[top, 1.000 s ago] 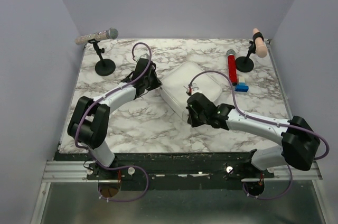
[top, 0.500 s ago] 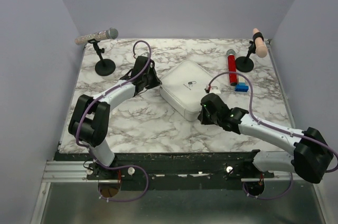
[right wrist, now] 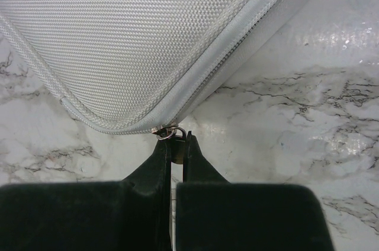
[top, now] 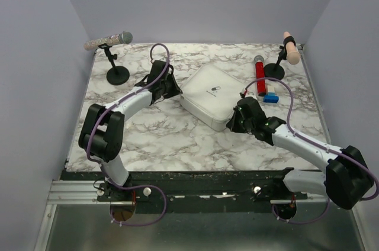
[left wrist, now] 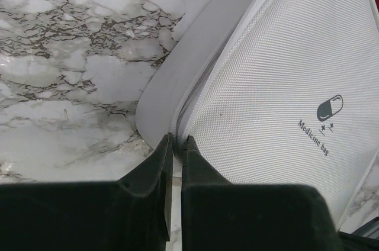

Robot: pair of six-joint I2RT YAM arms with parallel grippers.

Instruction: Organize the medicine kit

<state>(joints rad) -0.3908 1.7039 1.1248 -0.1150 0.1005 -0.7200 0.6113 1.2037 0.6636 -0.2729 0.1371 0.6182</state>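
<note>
The medicine kit (top: pixel 212 93) is a light grey-white zippered case lying shut in the middle of the marble table, with its pill logo facing up. My left gripper (top: pixel 176 92) is at the kit's left corner. In the left wrist view its jaws (left wrist: pixel 176 142) are shut on the seam between the lid (left wrist: pixel 278 79) and the base. My right gripper (top: pixel 233 124) is at the kit's near-right corner. In the right wrist view it (right wrist: pixel 176 140) is shut on the metal zipper pull (right wrist: pixel 170 132), just below the kit's rounded corner (right wrist: pixel 136 44).
A red cylinder (top: pixel 260 76) and small blue blocks (top: pixel 270 97) lie right of the kit. One black stand (top: pixel 117 74) at the back left holds a microphone (top: pixel 109 40). Another stand (top: pixel 274 71) at the back right holds a peach-coloured handle (top: pixel 289 48).
My right gripper has moved right along the kit's near edge to its near-right corner. The kit's lid has stayed down flat. The left gripper has stayed at the left corner.
</note>
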